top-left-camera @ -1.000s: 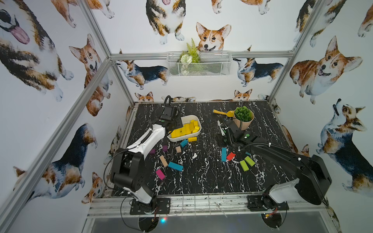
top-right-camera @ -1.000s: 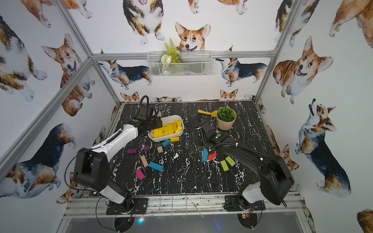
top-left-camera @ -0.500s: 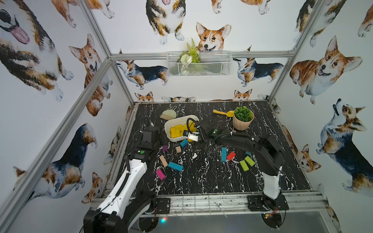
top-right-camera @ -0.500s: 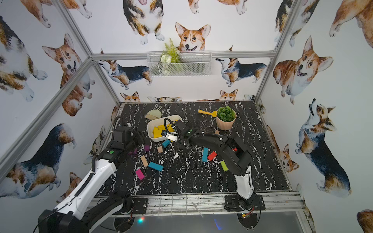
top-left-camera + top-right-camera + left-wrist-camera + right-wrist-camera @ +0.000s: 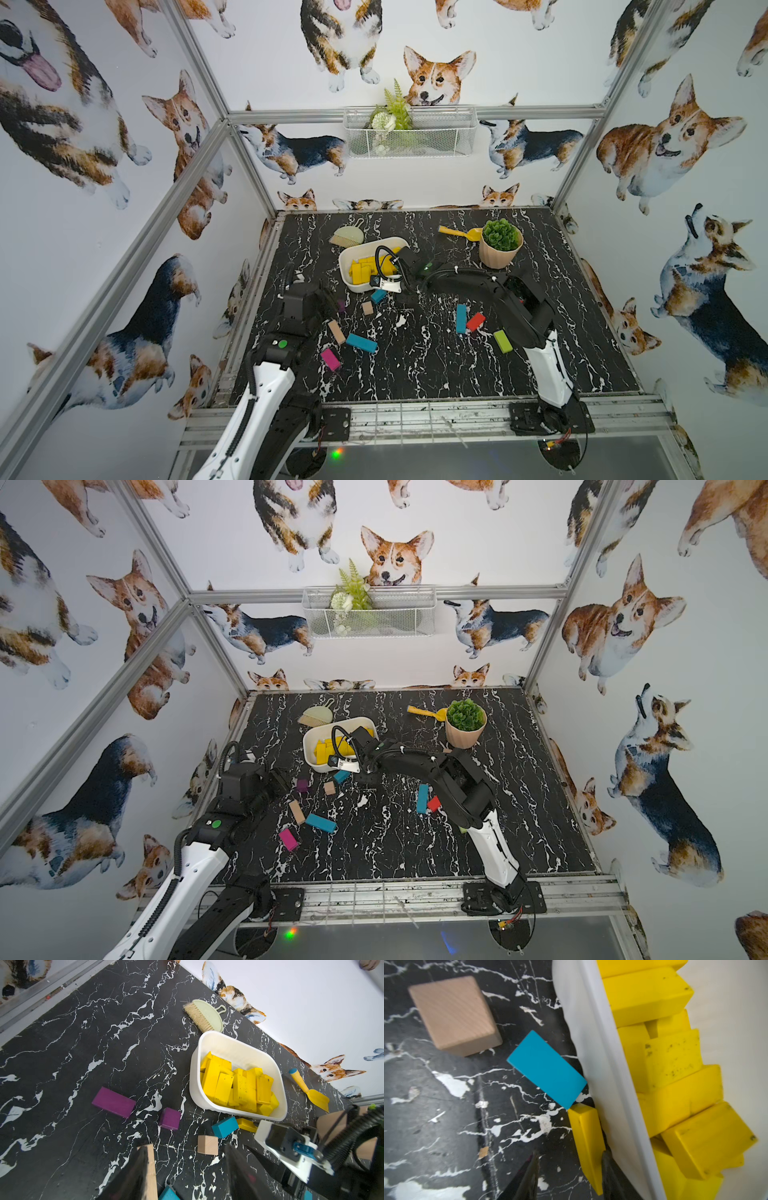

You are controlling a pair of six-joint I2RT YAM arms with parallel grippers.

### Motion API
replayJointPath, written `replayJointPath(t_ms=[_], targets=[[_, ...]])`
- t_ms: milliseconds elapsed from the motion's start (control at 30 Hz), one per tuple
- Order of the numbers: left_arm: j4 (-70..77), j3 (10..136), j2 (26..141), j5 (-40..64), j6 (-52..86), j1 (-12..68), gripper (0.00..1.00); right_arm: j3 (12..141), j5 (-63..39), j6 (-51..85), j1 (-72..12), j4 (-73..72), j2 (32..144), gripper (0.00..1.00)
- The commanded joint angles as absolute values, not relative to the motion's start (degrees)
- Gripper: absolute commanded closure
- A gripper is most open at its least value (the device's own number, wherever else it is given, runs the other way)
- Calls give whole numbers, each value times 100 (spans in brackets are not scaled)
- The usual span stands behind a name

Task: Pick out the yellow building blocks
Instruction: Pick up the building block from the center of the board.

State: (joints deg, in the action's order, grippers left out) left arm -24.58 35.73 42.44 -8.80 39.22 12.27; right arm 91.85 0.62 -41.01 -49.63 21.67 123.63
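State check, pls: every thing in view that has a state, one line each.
right end effector: open, jaws straddling the stray yellow block.
left end effector: open, empty, above the table.
stray yellow block: on the table, against the white tub's outer wall.
yellow building blocks: piled inside the white tub.
white tub: upright, partly filled.
teal block: lying flat, one corner at the stray yellow block.
potted plant: upright.

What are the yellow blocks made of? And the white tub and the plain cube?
Yellow blocks: probably painted wood. The yellow coat is matte, with dark specks that look like chips or dirt.
White tub: looks like plastic. It is smooth and slightly glossy, with rounded moulded corners.
Plain cube: bare wood. Fine grain lines show on its top.
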Motion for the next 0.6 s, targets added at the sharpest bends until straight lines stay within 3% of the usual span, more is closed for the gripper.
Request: replayJointPath(t_ms=[0, 300, 567], targets=[[-2499, 3639, 4227, -999, 3933, 1213, 38, 9416, 264, -4354, -4890, 2332, 12538, 50], [-2514, 3582, 4223, -1045, 3968, 1213, 38, 9636, 351, -4414, -4843, 2294, 12928, 51], [-2532, 3639, 4270, -1083, 3909, 1213, 38, 9937, 175, -4475, -4834, 2874, 13191, 60]])
